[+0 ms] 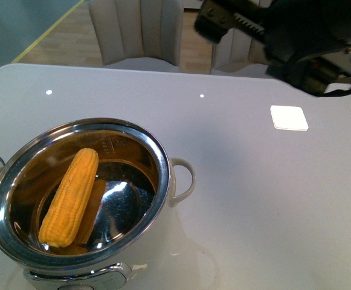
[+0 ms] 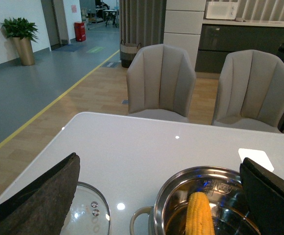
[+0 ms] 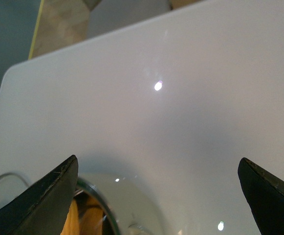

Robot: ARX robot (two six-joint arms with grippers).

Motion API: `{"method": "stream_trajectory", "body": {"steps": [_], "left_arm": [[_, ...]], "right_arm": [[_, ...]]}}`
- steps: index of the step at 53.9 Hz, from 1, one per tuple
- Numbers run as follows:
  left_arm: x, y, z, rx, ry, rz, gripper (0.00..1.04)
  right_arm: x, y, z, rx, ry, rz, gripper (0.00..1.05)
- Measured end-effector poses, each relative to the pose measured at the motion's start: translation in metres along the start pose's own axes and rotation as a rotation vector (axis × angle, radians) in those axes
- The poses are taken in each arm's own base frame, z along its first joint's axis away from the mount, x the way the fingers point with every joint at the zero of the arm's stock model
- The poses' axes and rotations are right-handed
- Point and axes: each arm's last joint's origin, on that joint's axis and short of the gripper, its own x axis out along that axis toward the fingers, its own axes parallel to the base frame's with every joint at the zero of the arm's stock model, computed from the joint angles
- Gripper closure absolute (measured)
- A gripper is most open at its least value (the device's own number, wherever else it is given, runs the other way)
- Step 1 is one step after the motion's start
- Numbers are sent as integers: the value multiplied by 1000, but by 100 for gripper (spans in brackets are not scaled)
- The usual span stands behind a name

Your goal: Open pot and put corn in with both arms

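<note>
The glass lid lies flat on the white table just beside the pot's left handle, clear of the rim. Next to it the pot stands open at the near left of the table, and the corn lies inside it, slanting across the shiny steel bowl with its thick end near the front wall and its tip toward the back; nothing else shows in the bowl except reflections. By that lie, the task looks essentially finished, and the step in hand is judged to be the clearing away of both arms. To do that well, each arm should lift straight up and away before swinging sideways, so that no finger catches the steel rim, the loop handle or the lid, and the pot is not nudged toward the table edge. The left gripper, seen from its wrist camera, hangs over the lid and the pot with its jaws spread wide and nothing between them. The right gripper likewise has its two fingers set far apart and holds nothing; its wrist view looks down on bare table with only the pot's edge and a sliver of corn at one side. In the front view the right arm is raised above the far right of the table, well apart from the pot. A small white square lies flat on the table below it, away from everything else.
</note>
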Motion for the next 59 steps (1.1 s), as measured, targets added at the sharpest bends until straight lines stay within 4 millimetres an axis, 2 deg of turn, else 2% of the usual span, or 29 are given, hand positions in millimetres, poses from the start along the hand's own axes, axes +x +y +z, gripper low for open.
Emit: {"method": "stream_trajectory", "body": {"steps": [13, 17, 24, 28, 32, 36, 39, 50, 59], "left_arm": [[0, 0, 0, 0, 0, 0, 7], [0, 0, 0, 0, 0, 0, 7], [0, 0, 0, 0, 0, 0, 7], [0, 0, 0, 0, 0, 0, 7], [0, 0, 0, 0, 0, 0, 7], [0, 0, 0, 0, 0, 0, 7], [0, 0, 0, 0, 0, 0, 7], [0, 0, 0, 0, 0, 0, 7], [0, 0, 0, 0, 0, 0, 7]], "right_arm": [[-54, -18, 4, -38, -184, -86, 9], [-77, -25, 0, -37, -270, -147, 9], [-103, -33, -9, -49, -348, -218, 9], [-126, -37, -20, -75, -396, -262, 9], [-134, -37, -22, -82, -407, -255, 9], [-138, -44, -25, -162, -483, -98, 21], [-141, -56, -29, -247, -535, -62, 30], [-158, -95, -43, -377, -585, -86, 63], [-165, -115, -54, -397, -575, -96, 89]]}}
